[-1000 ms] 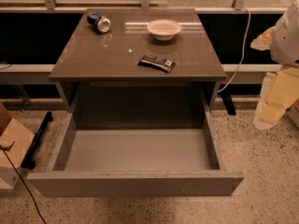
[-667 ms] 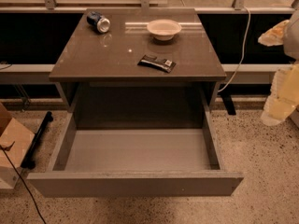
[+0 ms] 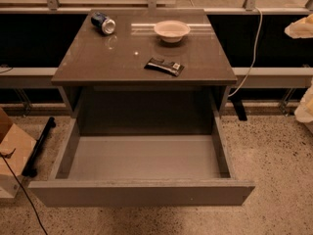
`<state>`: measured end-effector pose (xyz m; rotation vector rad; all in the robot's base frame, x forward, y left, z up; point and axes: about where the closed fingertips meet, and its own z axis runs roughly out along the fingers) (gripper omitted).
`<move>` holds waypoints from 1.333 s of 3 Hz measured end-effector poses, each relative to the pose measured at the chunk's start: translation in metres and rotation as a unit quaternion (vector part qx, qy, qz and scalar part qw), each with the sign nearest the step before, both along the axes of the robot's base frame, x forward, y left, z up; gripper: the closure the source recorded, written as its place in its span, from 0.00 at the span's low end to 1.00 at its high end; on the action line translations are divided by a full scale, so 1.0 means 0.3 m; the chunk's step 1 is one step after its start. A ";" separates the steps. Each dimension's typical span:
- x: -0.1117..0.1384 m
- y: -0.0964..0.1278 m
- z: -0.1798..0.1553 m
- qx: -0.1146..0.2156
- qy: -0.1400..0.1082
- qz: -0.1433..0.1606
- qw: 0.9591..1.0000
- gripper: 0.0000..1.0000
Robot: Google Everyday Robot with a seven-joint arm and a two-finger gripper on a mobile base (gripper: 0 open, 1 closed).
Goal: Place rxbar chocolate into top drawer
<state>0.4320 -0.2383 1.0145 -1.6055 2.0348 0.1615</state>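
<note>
Rxbar chocolate (image 3: 165,66): black wrapper, lying flat and slightly askew on the table top (image 3: 93,58), near its front edge. It was well apart from the arm and not held.

Cardboard box (image 3: 11,148): on the floor, farthest from the arm, clear of any likely path.

Soda can (image 3: 103,23): on its side at the table's rear corner, well beyond the bar from the arm's side.

Bowl (image 3: 171,30): pale and upright, behind the bar and near it, but apart.

Top drawer (image 3: 142,194): pulled fully out below the table, its grey inside bare and ready to receive.

Cable (image 3: 252,48): hanging behind the table edge on the arm's side.

Arm (image 3: 300,27): only pale parts showed at the right margin.

Gripper: at the right margin, open.

Step in hand, as judged: the reach toward the bar, not yet begun.

Handling note:
- Come down from above, spanning the bar's short width, and go low, since a flat packet on a glossy top would probably slide if nudged.
- Keep off the bowl.
- Then carry the bar forward past the table edge and release it low inside the drawer.
</note>
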 end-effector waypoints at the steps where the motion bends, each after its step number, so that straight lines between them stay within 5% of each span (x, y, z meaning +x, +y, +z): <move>1: 0.000 -0.010 0.018 0.029 -0.003 0.009 1.000 0.00; 4: 0.013 -0.008 0.044 0.061 -0.014 0.015 0.998 0.00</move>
